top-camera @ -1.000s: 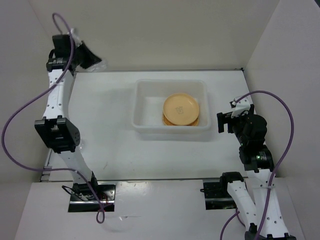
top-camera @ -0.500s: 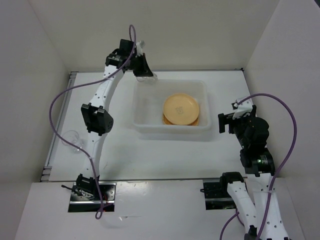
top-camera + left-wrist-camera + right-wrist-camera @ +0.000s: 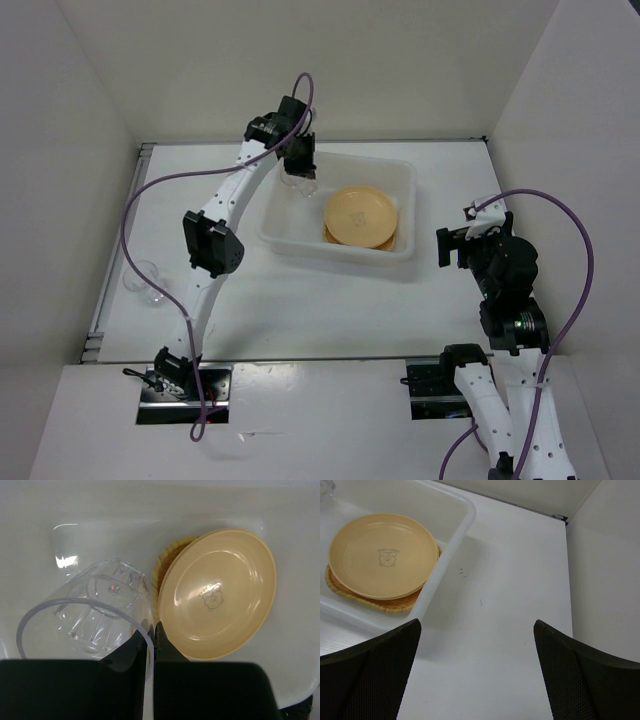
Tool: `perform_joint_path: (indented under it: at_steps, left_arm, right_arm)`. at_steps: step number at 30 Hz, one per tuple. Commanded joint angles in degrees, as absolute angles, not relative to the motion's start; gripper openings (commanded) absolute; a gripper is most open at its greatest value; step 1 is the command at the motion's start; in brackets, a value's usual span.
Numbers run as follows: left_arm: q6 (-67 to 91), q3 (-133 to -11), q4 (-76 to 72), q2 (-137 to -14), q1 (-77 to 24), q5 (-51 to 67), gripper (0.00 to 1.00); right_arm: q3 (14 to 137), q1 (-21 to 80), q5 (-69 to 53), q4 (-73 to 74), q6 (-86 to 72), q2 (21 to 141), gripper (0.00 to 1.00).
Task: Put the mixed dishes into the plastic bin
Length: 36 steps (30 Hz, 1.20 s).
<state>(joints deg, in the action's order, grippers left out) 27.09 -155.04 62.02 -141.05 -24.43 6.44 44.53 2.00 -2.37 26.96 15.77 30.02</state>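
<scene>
The translucent white bin (image 3: pixel 285 232) stands mid-table. In it a round yellow-tan plate (image 3: pixel 361 216) lies on the square woven tray (image 3: pixel 329 238); I cannot make out a second plate. My left gripper (image 3: pixel 298 168) hangs over the bin's back-left corner, shut on the rim of a clear cup (image 3: pixel 85 617) that lies tilted beside the plate (image 3: pixel 217 607) and tray edge (image 3: pixel 161 566). A second clear cup (image 3: pixel 140 278) stands on the table at far left. My right gripper (image 3: pixel 452 245) is open and empty, right of the bin; its view shows plate (image 3: pixel 382 555) and tray (image 3: pixel 367 602).
The bin's right rim (image 3: pixel 466 520) lies just left of the right gripper (image 3: pixel 476 623). White walls enclose the table on three sides. The left arm's elbow (image 3: pixel 212 245) hovers left of the bin, between it and the loose cup.
My left arm has swung right from the back-left corner to over the bin, carrying the clear cup. The bin has skewed slightly. The right arm has not moved.
</scene>
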Motion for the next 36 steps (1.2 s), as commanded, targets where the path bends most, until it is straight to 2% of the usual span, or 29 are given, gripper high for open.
perform_joint_path:
  at_steps: [1,5,12,16,17,20,21,24,25,28,31,34,36]
  left_arm:
    - [27.07,-155.04,63.72,-143.08,-23.99,-0.16,0.00]
    - [27.07,-154.51,65.04,-145.18,-23.99,-2.54,0.02]
    - [27.60,-156.79,65.04,-149.15,-25.05,-1.41,0.21]
    - [28.21,-159.60,65.57,-148.11,-25.58,-2.11,0.39]
    - [28.21,-160.74,66.09,-147.49,-25.58,-2.63,0.53]
    - [28.82,-167.24,67.32,-143.19,-25.58,-5.53,0.79]
    - [28.83,-168.39,67.85,-141.61,-25.58,-6.76,0.91]
    - [30.31,-168.40,70.65,-132.75,-25.05,-15.26,0.95]
    - [31.98,-168.40,74.49,-131.15,-24.00,-23.56,0.94]
    - [35.32,-153.59,74.53,-121.40,-20.58,-31.61,0.90]
    - [39.97,-133.12,74.53,-112.88,-16.45,-35.23,0.92]
    - [49.82,-111.77,72.00,-101.46,-13.98,-33.33,0.98]
    - [52.71,-100.60,63.77,-90.56,-12.66,-29.73,1.00]
  right_arm:
    - [44.38,2.37,-1.58,24.08,16.00,29.44,0.97]
    - [44.38,2.37,-1.58,24.08,16.00,29.44,0.97]
    - [44.38,2.37,-1.58,24.08,16.00,29.44,0.97]
    - [44.38,2.37,-1.58,24.08,16.00,29.44,0.97]
    - [44.38,2.37,-1.58,24.08,16.00,29.44,0.97]
    - [44.38,2.37,-1.58,24.08,16.00,29.97,0.97]
    - [44.38,2.37,-1.58,24.08,16.00,29.97,0.97]
    - [44.38,2.37,-1.58,24.08,16.00,29.97,0.97]
    - [44.38,2.37,-1.58,24.08,16.00,29.97,0.97]
    - [44.38,2.90,-1.58,24.08,16.00,29.45,0.97]
    - [44.38,2.90,-2.11,23.55,16.00,28.92,0.97]
    - [44.38,2.90,-2.64,23.55,16.00,28.92,0.97]
    - [44.38,2.90,-2.64,23.55,16.00,29.62,0.97]
